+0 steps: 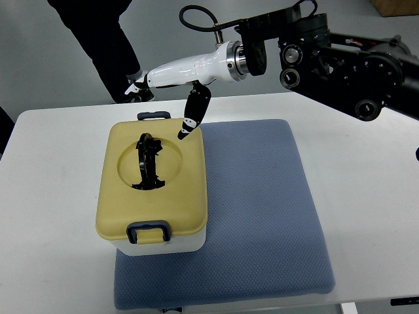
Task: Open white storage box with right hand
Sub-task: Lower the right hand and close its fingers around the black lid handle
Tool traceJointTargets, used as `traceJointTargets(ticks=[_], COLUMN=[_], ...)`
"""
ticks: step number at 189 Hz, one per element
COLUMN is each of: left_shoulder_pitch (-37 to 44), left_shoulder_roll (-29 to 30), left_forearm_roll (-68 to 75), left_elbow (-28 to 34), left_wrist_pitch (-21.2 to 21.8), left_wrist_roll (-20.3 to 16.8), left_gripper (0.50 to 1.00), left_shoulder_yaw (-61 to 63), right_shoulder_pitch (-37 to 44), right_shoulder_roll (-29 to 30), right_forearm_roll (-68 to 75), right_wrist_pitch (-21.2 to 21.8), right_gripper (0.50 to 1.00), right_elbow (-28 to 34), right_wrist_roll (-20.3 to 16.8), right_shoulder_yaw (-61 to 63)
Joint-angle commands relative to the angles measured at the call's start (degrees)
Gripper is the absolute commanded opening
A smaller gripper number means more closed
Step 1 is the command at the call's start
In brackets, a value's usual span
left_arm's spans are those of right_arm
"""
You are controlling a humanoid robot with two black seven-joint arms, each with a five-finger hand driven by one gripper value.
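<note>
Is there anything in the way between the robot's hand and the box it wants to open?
Nothing visible blocks it. The right hand hangs just over the far right part of the storage box, one dark finger pointing down at the yellow lid. The black handle and the blue latches are uncovered.

Nothing readable here, honestly. No labels, brands or numbers legible on the storage box. Same for the mat.
</note>
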Motion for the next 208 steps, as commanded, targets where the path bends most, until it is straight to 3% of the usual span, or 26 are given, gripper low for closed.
traceJointTargets(ticks=[1, 132, 186, 208], left_shoulder_pitch=[0.1, 0.0, 0.0, 0.1], left_shoulder_roll=[0.0, 0.0, 0.0, 0.0], left_forearm_roll=[0.0, 0.0, 0.0, 0.0], left_elbow=[0.0, 0.0, 0.0, 0.0], left_wrist_pitch=[0.0, 0.0, 0.0, 0.0], left_wrist_roll=[0.0, 0.0, 0.0, 0.0], left_gripper=[1.000, 1.000, 1.000, 1.000], left_shoulder_yaw=[0.0, 0.0, 0.0, 0.0], right_shoulder_pitch=[-1.1, -7.0, -8.2, -8.5], right_shoulder_roll=[0.5, 3.7, 4.4, 4.6], right_forearm_roll=[-0.1, -0.6, -0.6, -1.6], right_wrist_pitch=[-1.2, -7.5, -8.2, -8.3], right_gripper=[0.948, 0.936, 0.823, 0.676], right_elbow=[0.0, 0.0, 0.0, 0.0], right_wrist_roll=[0.2, 0.7, 1.9, 1.9], right_shoulder_yaw=[-0.1, -0.2, -0.2, -0.3])
